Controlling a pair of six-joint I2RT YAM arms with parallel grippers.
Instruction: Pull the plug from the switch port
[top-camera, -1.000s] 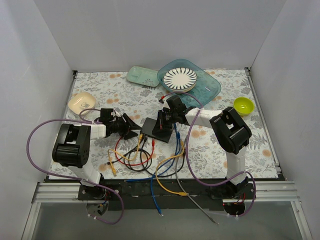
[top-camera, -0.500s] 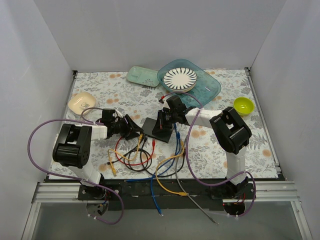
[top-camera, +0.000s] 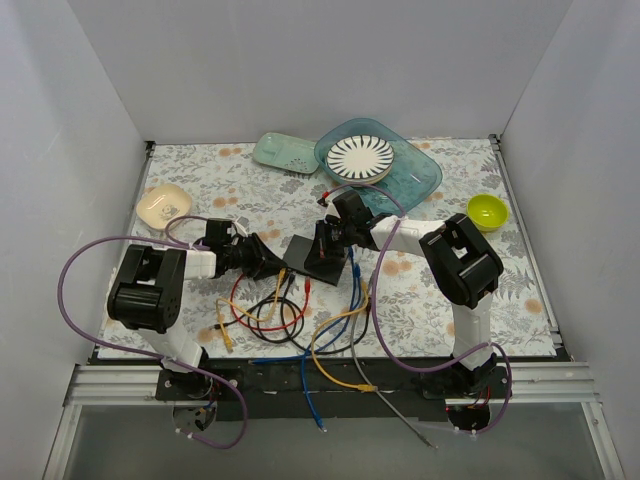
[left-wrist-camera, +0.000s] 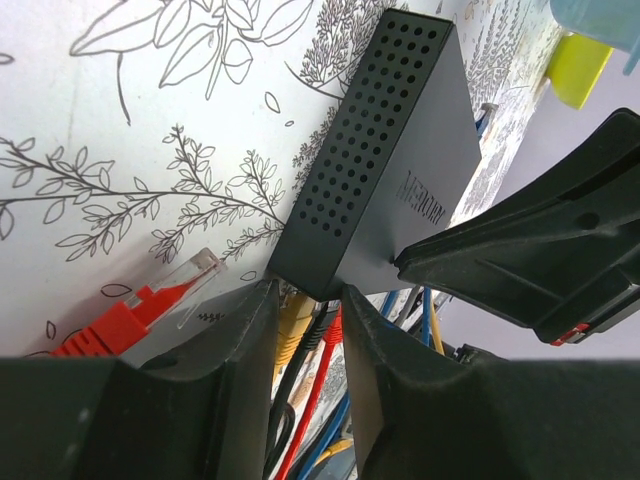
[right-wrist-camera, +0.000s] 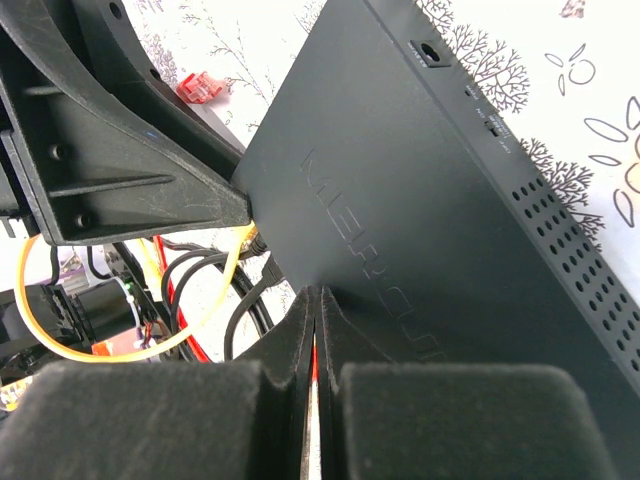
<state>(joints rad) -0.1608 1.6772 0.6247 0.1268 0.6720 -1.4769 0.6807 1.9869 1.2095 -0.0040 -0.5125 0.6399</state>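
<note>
The switch (top-camera: 316, 258) is a flat black box lying mid-table, with its sockets on the near edge. It also shows in the left wrist view (left-wrist-camera: 395, 170) and in the right wrist view (right-wrist-camera: 420, 200). My left gripper (top-camera: 272, 264) reaches it from the left. Its jaws (left-wrist-camera: 305, 315) are part shut at the switch's near-left corner, around the yellow plug (left-wrist-camera: 292, 322). A black plug (left-wrist-camera: 318, 322) and a red plug (left-wrist-camera: 336, 330) sit beside it. My right gripper (top-camera: 335, 243) is shut, with its fingertips (right-wrist-camera: 318, 300) pressing on the switch's top.
Yellow, black, red and blue cables (top-camera: 290, 315) loop from the switch toward the near edge. A loose red plug (left-wrist-camera: 130, 315) lies left of the switch. A teal tray with a striped plate (top-camera: 365, 158), a mint dish (top-camera: 285, 152), a cream dish (top-camera: 163, 205) and a green bowl (top-camera: 487, 211) stand farther back.
My left gripper has moved right to the switch's corner and its jaws have narrowed from half open to part shut around the plug. The right gripper and the switch have stayed put.
</note>
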